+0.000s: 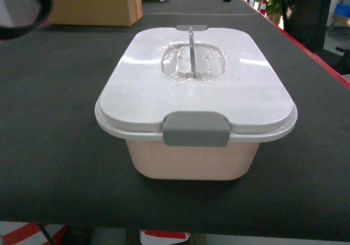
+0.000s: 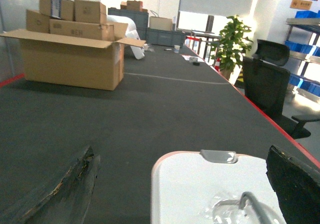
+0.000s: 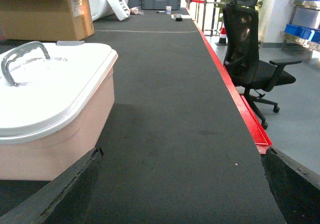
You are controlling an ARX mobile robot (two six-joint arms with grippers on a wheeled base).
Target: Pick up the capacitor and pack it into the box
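Head view, L to R: brown carton [image 1: 93,3] far back left; box [image 1: 196,100] centred on dark felt-like table [image 1: 49,146], lid shut, front latch [image 1: 196,129] down. Left hand [image 2: 170,184] spread wide to the left, short of box, right hand [image 3: 180,189] wide beside box, both empty. No capacitor seen. Rigid smooth plastic, prob. light, slippery; best held by upright grey handle [image 1: 192,51].
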